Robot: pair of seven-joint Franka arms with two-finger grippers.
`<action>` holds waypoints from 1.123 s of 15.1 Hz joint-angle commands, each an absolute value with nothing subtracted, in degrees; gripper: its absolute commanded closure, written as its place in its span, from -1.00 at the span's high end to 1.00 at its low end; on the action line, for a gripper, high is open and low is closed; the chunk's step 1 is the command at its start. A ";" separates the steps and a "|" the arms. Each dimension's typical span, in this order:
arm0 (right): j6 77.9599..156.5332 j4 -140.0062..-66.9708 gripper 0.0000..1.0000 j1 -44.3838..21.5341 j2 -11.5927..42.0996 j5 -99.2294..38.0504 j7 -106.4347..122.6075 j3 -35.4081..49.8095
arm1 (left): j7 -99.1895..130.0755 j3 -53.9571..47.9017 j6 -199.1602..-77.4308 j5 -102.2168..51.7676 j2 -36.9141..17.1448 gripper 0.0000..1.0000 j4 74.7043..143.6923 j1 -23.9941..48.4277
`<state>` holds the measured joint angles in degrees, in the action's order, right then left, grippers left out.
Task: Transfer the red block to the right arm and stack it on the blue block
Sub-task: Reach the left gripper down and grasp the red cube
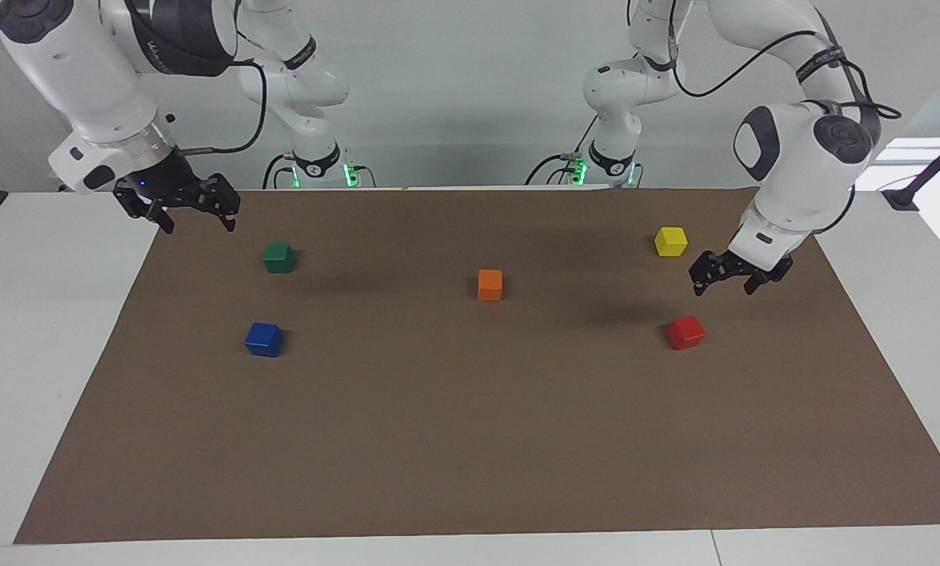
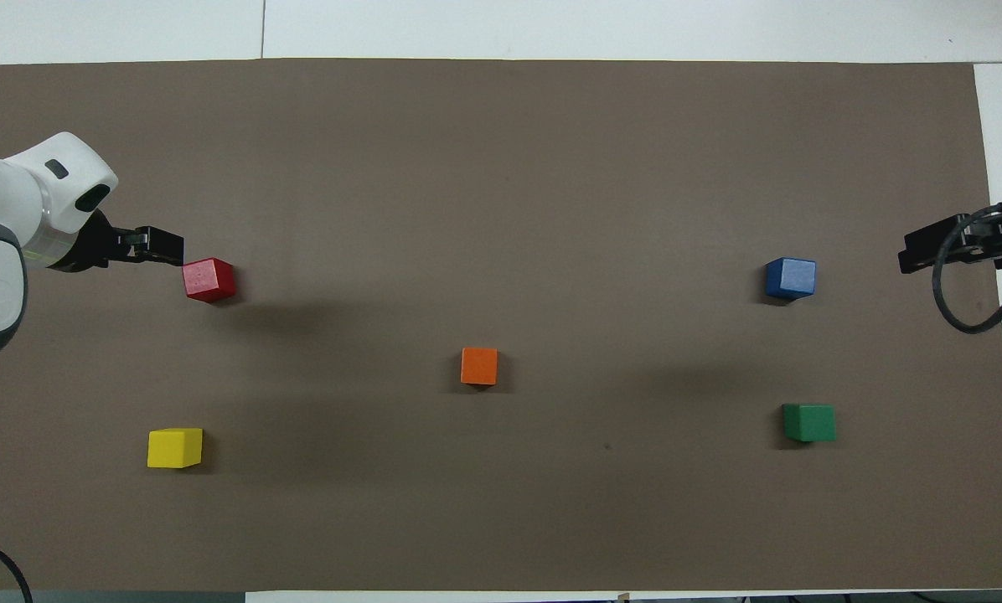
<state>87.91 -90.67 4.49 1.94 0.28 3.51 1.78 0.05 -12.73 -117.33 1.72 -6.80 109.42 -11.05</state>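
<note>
The red block (image 1: 686, 332) (image 2: 209, 279) sits on the brown mat toward the left arm's end. My left gripper (image 1: 724, 288) (image 2: 164, 246) hangs open and empty in the air just beside it, over the mat. The blue block (image 1: 264, 339) (image 2: 791, 278) sits on the mat toward the right arm's end. My right gripper (image 1: 199, 222) (image 2: 910, 251), with its black cable, is open and empty, raised over the mat's edge at that end. The right arm waits there.
A green cube (image 1: 279, 257) (image 2: 808, 422) lies nearer to the robots than the blue block. An orange cube (image 1: 490, 284) (image 2: 479, 366) sits mid-mat. A yellow cube (image 1: 670, 241) (image 2: 175, 447) lies nearer to the robots than the red block. The brown mat (image 1: 470, 456) covers the white table.
</note>
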 commanded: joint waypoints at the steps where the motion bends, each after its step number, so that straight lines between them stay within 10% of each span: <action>1: 87.36 -91.23 1.00 5.27 1.41 0.18 4.31 2.02 | 5.34 -13.27 -127.05 2.64 -7.82 1.00 115.73 -11.51; 17: 90.43 -98.16 1.00 10.20 -2.11 -4.92 7.46 2.02 | 18.81 -13.18 -138.60 2.90 -15.03 1.00 120.32 -10.46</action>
<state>88.19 -93.87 9.25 0.74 -3.21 4.91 1.59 17.44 -13.49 -137.48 1.72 -14.63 120.24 -10.76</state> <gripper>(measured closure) 0.000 0.000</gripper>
